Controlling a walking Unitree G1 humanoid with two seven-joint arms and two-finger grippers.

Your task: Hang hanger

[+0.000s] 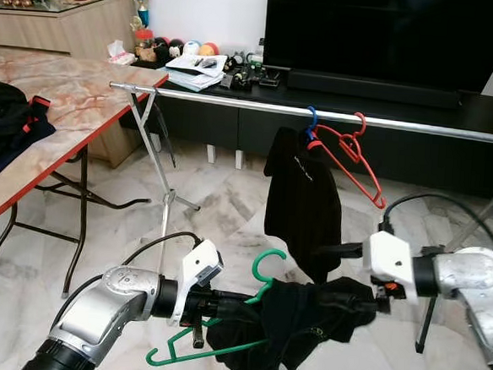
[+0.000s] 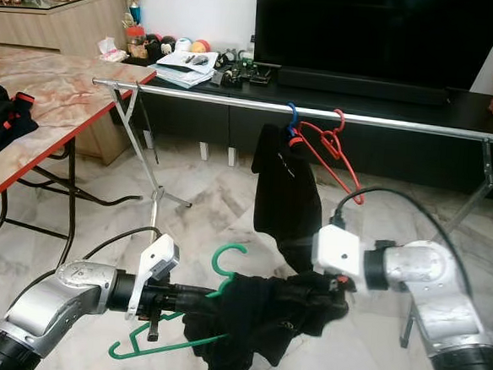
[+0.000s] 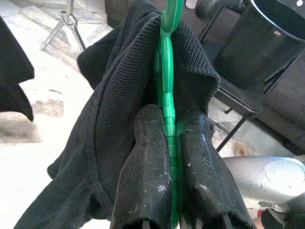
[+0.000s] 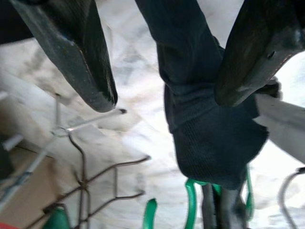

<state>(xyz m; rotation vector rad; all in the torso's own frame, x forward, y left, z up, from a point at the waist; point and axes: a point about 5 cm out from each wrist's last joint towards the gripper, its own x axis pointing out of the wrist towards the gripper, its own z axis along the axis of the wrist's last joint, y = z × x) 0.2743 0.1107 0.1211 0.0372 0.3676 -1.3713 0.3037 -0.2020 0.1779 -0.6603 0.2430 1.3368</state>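
The silver left arm is reaching forward from seven o'clock, its left pincer (image 3: 167, 162) squeezing tight on the green plastic hanger (image 1: 261, 275), which is carrying a black knitted garment (image 1: 305, 320) low at six o'clock. The silver right arm is bending in from four o'clock; the right pincer (image 4: 162, 62) is spreading wide around the garment's dark fabric without clamping it. A long metal clothes rail (image 1: 235, 100) is crossing at twelve o'clock, bearing a red hanger (image 1: 350, 158) and a black hanging garment (image 1: 301, 197). The floor (image 1: 220, 200) is pale marble tile. A marble-patterned counter with red edging (image 1: 75, 97) is standing at ten o'clock. No writing is legible.
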